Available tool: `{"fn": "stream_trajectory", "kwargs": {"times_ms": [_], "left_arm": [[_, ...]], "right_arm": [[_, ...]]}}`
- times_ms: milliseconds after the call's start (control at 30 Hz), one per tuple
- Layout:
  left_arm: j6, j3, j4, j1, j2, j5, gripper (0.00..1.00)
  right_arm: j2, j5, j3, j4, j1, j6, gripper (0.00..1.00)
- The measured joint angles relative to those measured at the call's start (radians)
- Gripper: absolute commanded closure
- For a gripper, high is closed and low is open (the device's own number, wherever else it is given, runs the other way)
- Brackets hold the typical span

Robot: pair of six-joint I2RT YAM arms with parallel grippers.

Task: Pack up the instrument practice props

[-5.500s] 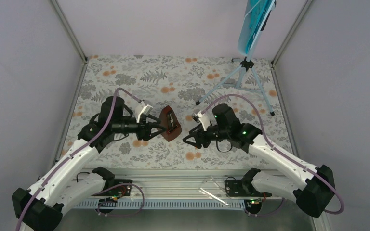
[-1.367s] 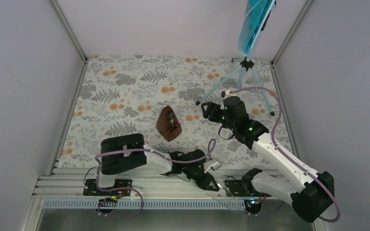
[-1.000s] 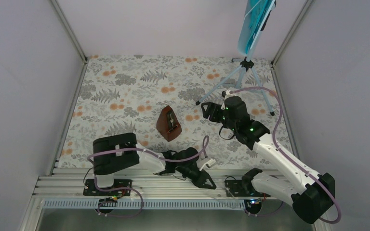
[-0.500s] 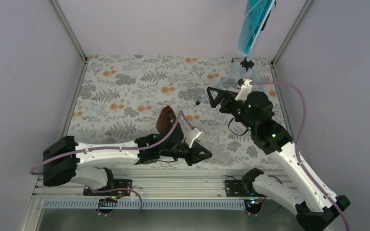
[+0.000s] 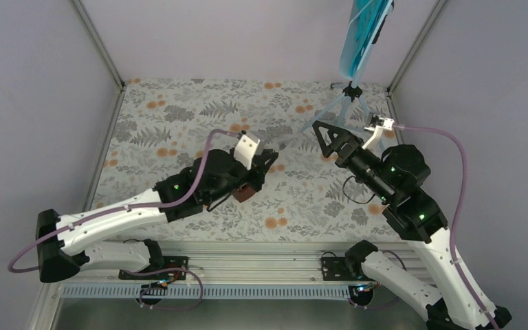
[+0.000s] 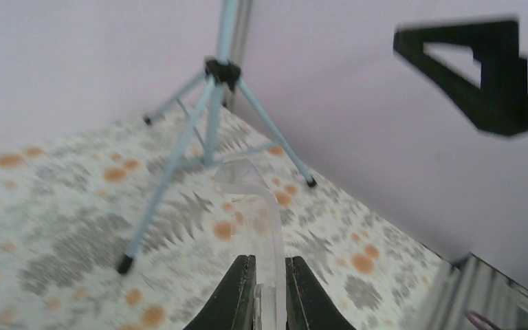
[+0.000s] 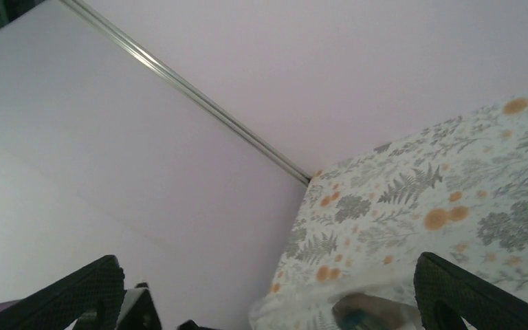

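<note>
My left gripper [image 5: 269, 162] [image 6: 267, 265] is shut on the edge of a clear plastic piece [image 6: 251, 199], held above the middle of the table. Under it, partly hidden, stands the reddish-brown metronome [image 5: 245, 192]. The pale blue music stand [image 5: 366, 41] rises at the back right on its tripod legs [image 5: 347, 103] [image 6: 210, 110], with the teal sheet of music [image 5: 359, 24] on it. My right gripper [image 5: 330, 141] [image 7: 268, 306] hangs open and empty in the air just right of the clear plastic, which shows blurred in the right wrist view. One right finger [image 6: 495, 110] shows in the left wrist view.
A floral cloth [image 5: 179, 117] covers the table. Pale walls with metal corner posts [image 5: 100, 45] close it in on three sides. An aluminium rail [image 5: 247, 254] runs along the near edge by the arm bases.
My left arm has swung up from the front rail to the middle of the table, carrying the clear plastic. My right arm has lifted and moved back and right, and its jaws have opened wider.
</note>
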Motion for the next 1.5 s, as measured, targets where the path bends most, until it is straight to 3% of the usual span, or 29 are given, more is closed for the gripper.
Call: {"fn": "stream_trajectory", "kwargs": {"times_ms": [233, 500, 800, 1033, 1167, 1400, 1500], "left_arm": [[0.152, 0.017, 0.053, 0.017, -0.086, -0.105, 0.98], [0.249, -0.079, 0.239, 0.021, -0.187, -0.072, 0.98], [0.288, -0.09, 0.308, 0.021, -0.181, -0.015, 0.98], [0.304, -0.094, 0.319, 0.021, -0.167, 0.048, 0.98], [0.325, -0.098, 0.315, 0.021, -0.163, 0.079, 0.98], [0.367, -0.113, 0.315, 0.021, -0.156, 0.094, 0.98], [0.389, -0.119, 0.331, 0.021, -0.155, 0.097, 0.98]], "right_arm": [[-0.05, -0.06, -0.12, 0.077, 0.0, 0.22, 0.0], [-0.026, -0.195, -0.313, 0.274, 0.0, 0.489, 0.0], [0.005, -0.265, -0.322, 0.483, 0.0, 0.606, 0.0], [0.075, -0.282, -0.306, 0.549, 0.0, 0.629, 0.01], [0.13, -0.303, -0.268, 0.552, 0.0, 0.623, 0.08], [0.142, -0.327, -0.251, 0.559, 0.0, 0.608, 0.34], [0.145, -0.33, -0.253, 0.557, 0.0, 0.61, 0.4]]}}
